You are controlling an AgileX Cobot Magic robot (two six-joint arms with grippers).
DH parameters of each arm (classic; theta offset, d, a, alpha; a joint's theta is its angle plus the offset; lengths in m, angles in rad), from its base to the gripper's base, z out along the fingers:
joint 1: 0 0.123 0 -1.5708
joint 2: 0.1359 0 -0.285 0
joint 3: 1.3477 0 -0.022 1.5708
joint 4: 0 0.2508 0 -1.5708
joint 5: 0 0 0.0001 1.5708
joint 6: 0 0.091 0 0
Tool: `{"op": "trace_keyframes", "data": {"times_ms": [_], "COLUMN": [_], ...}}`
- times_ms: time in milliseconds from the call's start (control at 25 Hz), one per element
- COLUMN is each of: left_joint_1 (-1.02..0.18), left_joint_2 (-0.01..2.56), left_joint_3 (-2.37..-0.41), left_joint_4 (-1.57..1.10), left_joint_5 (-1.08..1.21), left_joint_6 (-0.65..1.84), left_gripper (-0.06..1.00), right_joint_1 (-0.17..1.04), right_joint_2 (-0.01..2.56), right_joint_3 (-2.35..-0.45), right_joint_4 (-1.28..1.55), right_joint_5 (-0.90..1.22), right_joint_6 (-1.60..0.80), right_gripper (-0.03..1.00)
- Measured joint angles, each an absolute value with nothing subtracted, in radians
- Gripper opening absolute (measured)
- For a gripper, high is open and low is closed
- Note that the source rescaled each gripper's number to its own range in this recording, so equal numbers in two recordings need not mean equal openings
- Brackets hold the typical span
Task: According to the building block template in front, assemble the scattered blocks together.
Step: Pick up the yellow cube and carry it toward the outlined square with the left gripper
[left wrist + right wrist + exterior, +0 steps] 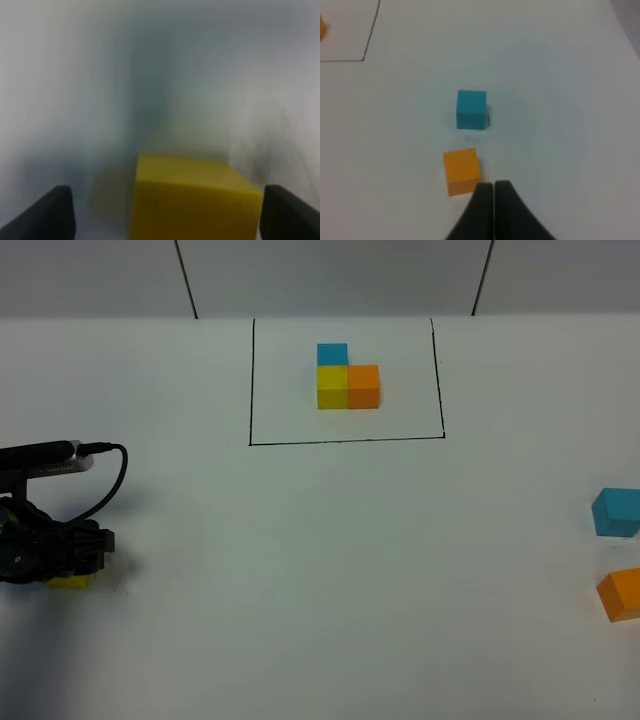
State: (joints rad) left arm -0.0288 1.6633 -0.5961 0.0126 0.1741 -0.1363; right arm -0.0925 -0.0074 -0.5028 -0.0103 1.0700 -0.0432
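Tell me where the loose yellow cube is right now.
In the high view the yellow cube sits at the far left of the table, mostly hidden under the left pincer, whose open fingers straddle it in the left wrist view.

The white work surface [300, 570] is smooth and matt, with only a faint diffuse sheen. The loose yellow cube [195, 200], light blue cube [471, 109] and orange cube [462, 170] have smooth, matt, opaque faces; whether plastic or painted wood cannot be determined. The jaws of the right gripper [494, 192] are black, matt and plastic-looking. The black cable [125, 468] is smooth and slightly glossy.
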Motion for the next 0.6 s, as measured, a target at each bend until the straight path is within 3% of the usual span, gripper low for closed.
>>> {"op": "trace_keyframes", "data": {"times_ms": [400,600], "left_joint_1": [-0.029,-0.029], "left_joint_2": [1.711,1.712], "left_joint_3": [-0.597,-0.597], "left_joint_4": [0.013,0.013], "left_joint_5": [0.130,0.117], "left_joint_6": [-0.134,-0.134], "left_gripper": [0.52,0.51], "right_joint_1": [-0.093,-0.093], "right_joint_2": [-0.007,-0.007], "right_joint_3": [-0.503,-0.503], "right_joint_4": [-0.010,-0.010], "right_joint_5": [1.070,1.070], "right_joint_6": [-0.043,-0.043], "right_gripper": [0.00,0.00]}}
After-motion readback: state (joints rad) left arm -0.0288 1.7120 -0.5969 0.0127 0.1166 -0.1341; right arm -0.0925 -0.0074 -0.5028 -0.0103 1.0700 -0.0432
